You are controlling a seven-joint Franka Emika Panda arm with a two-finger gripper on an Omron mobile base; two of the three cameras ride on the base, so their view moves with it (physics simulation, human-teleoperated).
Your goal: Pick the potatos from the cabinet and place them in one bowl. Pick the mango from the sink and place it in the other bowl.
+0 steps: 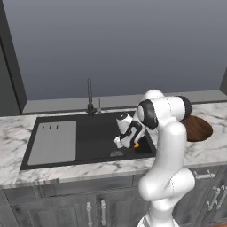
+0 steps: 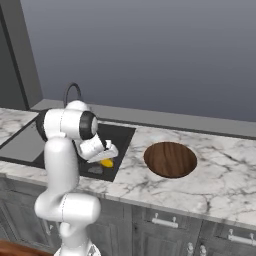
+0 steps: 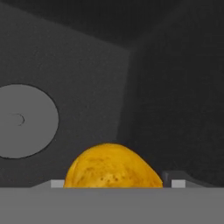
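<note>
Now gripper (image 2: pixel 106 158) is down in sink (image 1: pixel 95 142), fingers either side of mango (image 3: pixel 113 166), closure unclear; smooth fruit may slip out when lifted toward brown bowl (image 2: pixel 170 159).

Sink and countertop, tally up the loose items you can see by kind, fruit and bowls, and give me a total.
Mango: 1, in the sink
Dark brown bowl: 1, on the marble counter
Total: 2
</note>
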